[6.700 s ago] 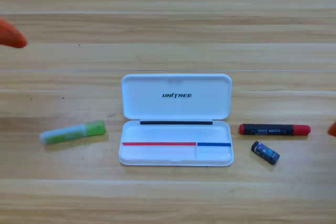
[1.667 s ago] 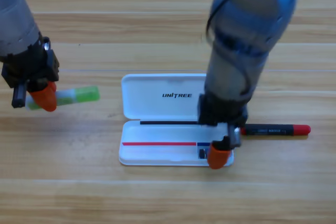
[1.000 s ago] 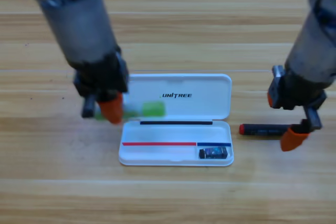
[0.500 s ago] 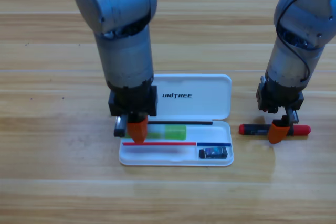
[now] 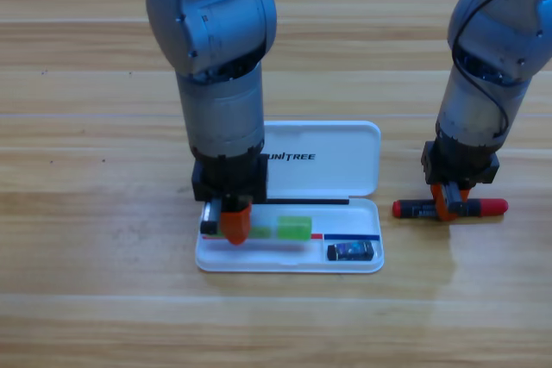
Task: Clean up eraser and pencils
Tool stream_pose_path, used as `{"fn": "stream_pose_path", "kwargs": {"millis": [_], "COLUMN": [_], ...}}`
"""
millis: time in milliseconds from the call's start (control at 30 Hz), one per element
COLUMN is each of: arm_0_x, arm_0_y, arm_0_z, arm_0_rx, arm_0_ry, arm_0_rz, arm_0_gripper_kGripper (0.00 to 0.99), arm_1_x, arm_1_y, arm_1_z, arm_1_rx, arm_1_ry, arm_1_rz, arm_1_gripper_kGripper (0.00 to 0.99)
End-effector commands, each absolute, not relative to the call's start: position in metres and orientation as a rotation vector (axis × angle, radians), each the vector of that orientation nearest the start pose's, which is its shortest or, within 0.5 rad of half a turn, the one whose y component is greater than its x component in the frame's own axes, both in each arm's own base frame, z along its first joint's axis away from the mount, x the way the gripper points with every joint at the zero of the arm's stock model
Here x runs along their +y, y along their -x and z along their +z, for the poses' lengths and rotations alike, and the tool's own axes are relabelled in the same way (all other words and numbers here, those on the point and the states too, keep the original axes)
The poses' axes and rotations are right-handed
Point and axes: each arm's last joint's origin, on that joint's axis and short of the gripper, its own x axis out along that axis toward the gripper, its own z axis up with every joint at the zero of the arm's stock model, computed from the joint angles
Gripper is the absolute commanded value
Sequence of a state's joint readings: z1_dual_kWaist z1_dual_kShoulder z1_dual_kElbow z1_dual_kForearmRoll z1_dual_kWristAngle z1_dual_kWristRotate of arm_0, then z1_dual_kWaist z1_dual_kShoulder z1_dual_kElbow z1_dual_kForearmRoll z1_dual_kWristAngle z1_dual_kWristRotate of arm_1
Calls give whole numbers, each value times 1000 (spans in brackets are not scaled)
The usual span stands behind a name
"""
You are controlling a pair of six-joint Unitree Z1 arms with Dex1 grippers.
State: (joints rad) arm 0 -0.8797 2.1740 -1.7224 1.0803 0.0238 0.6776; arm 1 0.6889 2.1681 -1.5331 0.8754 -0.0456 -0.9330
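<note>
Centrally, white case [image 5: 319, 165] lid reading "UNITREE", eraser [image 5: 351, 252] inside

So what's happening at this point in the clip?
Two arms are packing stationery into an open white case. The left gripper holds the green pencil low over the case's long compartment, about to set it down. The eraser already lies in the small compartment at the lower right. The right gripper is down on the red-and-black pencil, which lies on the table to the right of the case; whether it has gripped it is unclear.
</note>
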Motion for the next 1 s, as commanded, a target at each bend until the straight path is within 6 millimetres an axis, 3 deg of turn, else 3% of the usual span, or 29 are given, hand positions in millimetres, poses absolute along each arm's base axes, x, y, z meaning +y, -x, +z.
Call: {"fn": "stream_pose_path", "kwargs": {"millis": [33,500,1000], "arm_0_x": [-337,-338,-339], "arm_0_y": [-271,-271,-272], "arm_0_z": [206,204,199], "arm_0_rx": [1202,1199,1213], "arm_0_ry": [-1220,-1213,-1205], "arm_0_rz": [-1198,-1199,-1187], "arm_0_gripper_kGripper": [0,0,0], "arm_1_x": [253,251,239], "arm_1_y": [-329,-323,-268], "arm_1_z": [153,172,253], "arm_1_rx": [1234,1195,1063], "arm_1_ry": [1264,1261,1284], "arm_1_rz": [1206,1200,1215], "arm_1_gripper_kGripper": [0,0,0]}}
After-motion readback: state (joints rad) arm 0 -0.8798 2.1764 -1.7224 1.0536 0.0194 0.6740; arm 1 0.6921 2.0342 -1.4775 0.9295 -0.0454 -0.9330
